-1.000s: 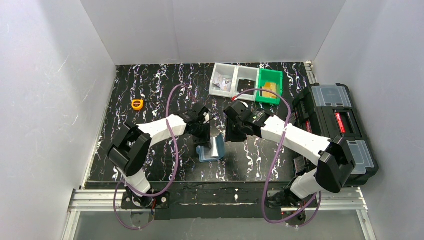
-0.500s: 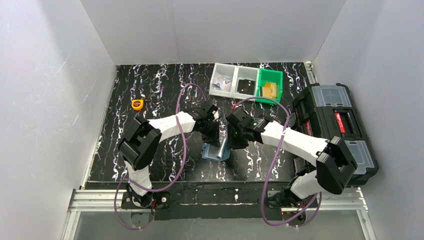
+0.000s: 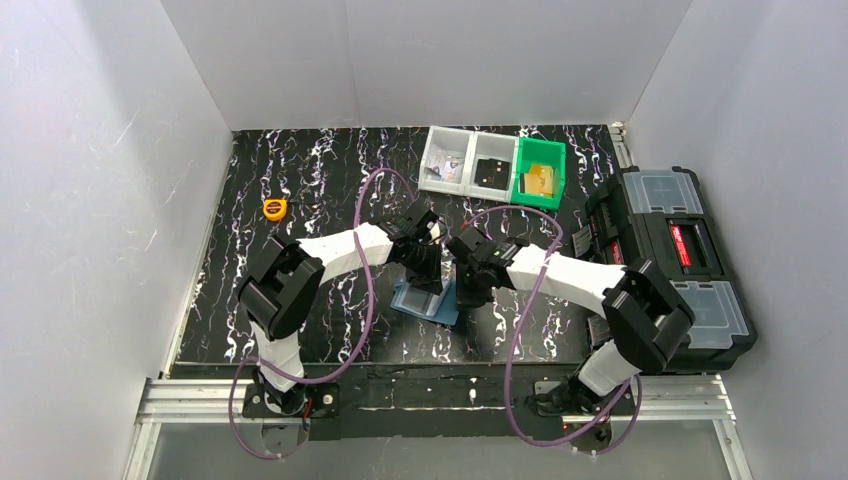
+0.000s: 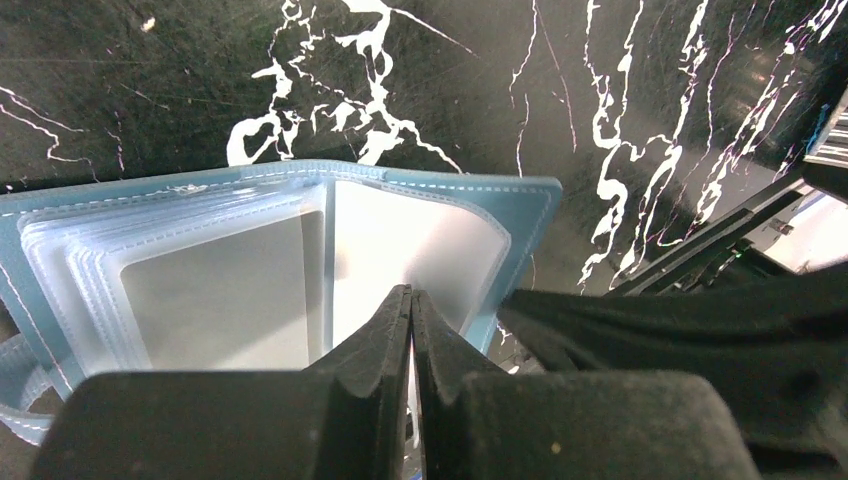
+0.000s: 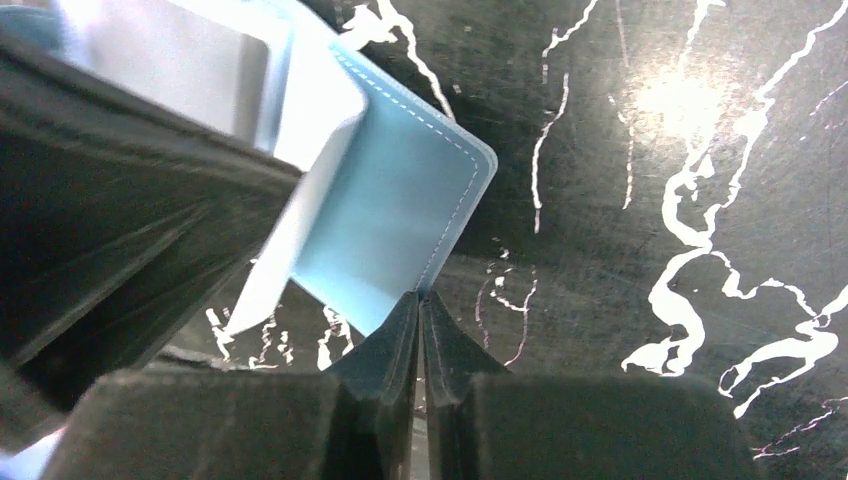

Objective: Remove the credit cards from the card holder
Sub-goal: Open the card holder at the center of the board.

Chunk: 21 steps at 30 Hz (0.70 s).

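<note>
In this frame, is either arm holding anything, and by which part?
Both hold the card holder: the left gripper has its jaws shut on an inner clear sleeve, the right gripper on the blue cover's edge by a corner.

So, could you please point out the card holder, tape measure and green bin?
card holder [image 4: 220, 290], left wrist view, inner sleeve
tape measure [image 3: 274, 209], top view, casing
green bin [image 3: 535, 201], top view, front wall
</note>
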### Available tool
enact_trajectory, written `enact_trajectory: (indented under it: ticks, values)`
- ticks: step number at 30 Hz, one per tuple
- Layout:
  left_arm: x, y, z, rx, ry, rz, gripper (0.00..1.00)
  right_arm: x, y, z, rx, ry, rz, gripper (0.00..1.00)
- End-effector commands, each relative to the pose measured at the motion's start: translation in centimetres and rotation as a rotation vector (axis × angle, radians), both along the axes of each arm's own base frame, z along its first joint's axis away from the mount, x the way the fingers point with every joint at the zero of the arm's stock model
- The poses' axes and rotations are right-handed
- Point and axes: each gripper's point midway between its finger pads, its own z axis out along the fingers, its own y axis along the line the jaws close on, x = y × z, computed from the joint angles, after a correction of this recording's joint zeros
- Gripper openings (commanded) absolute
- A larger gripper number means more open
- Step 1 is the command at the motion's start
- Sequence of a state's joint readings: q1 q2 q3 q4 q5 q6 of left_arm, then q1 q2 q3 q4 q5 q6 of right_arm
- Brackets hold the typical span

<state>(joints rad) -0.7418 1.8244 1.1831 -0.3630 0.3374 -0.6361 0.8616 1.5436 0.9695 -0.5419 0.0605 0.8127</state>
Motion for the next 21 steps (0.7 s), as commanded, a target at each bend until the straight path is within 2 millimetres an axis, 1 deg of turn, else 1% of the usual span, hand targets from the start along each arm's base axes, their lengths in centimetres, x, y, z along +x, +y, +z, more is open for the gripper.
enact_trajectory:
  ticks: [1,8,11,15,17,21]
  values:
    - [-0.5,-0.1,1.9,-0.023,-0.007,-0.01,0.04,0.4,-1.0,-1.5,-0.041,0.015,-0.032,0.11]
    - [-0.8,0.1,1.2,-0.014,0.018,-0.003,0.04,1.5,-0.3,-2.5,-0.034,0.024,-0.02,0.1]
    - [-0.8,0.1,0.5,0.004,0.034,0.009,0.04,2.6,-0.3,-2.5,-0.021,0.012,-0.026,0.1]
    - [-0.8,-0.1,-0.4,0.036,0.058,0.034,0.04,4.4,-1.0,-1.7,0.01,-0.012,-0.043,0.1]
    - [-0.7,-0.2,-1.0,0.05,0.071,0.05,0.04,5.0,-1.0,-1.0,0.023,-0.034,-0.036,0.11]
    - [-0.5,-0.4,-2.0,0.079,0.094,0.086,0.03,5.4,-0.4,0.6,0.064,-0.063,-0.013,0.11]
